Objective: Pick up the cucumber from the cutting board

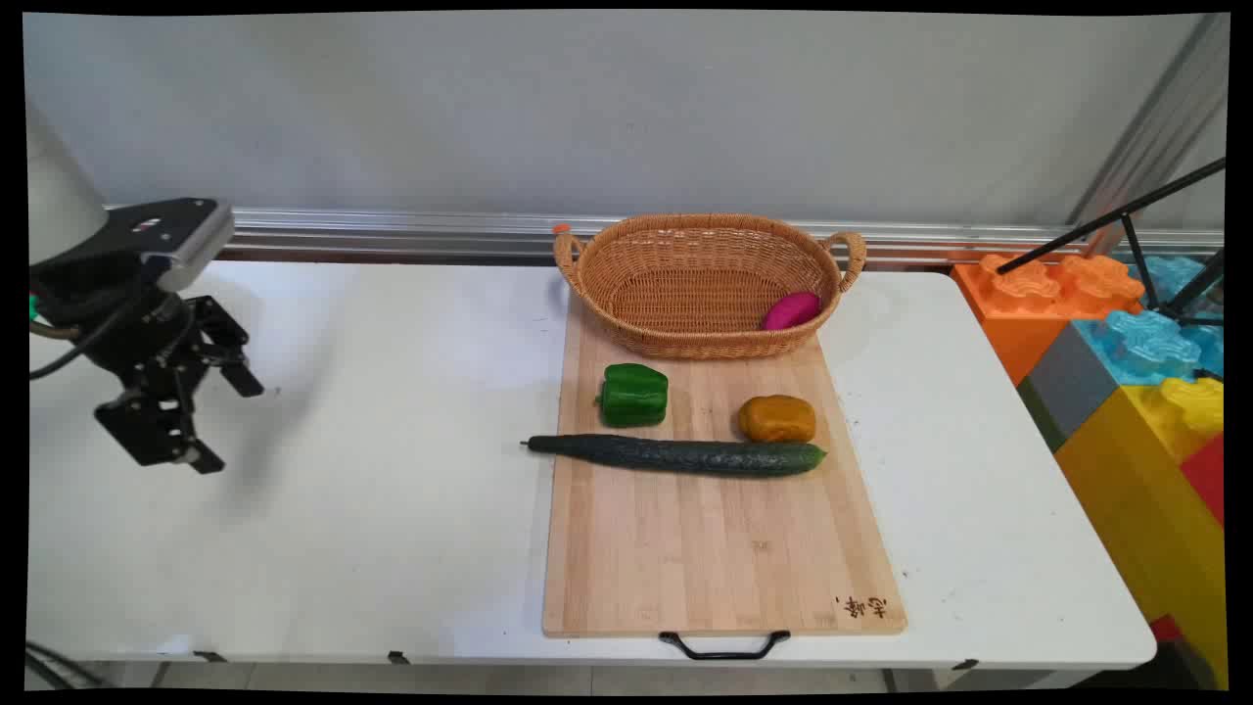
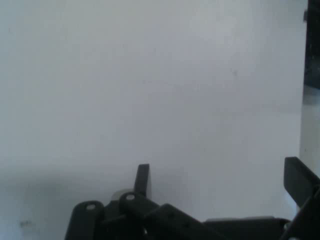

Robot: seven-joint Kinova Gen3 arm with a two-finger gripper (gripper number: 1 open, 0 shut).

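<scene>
Main view: the gripper hangs over bare table, fingers spread wide, holding nothing, far left of the board. On the board lie a cucumber, pepper, brown lump and basket with a pink piece. A burnt mark, unreadable, sits at the board's near right corner.

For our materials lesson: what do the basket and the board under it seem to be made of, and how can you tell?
The basket looks like woven wicker or rattan: tan strands in a visible weave, matte, with looped handles. The board looks like pale wood, possibly bamboo: lengthwise strips and grain, smooth finish, a dark mark near one corner.
</scene>
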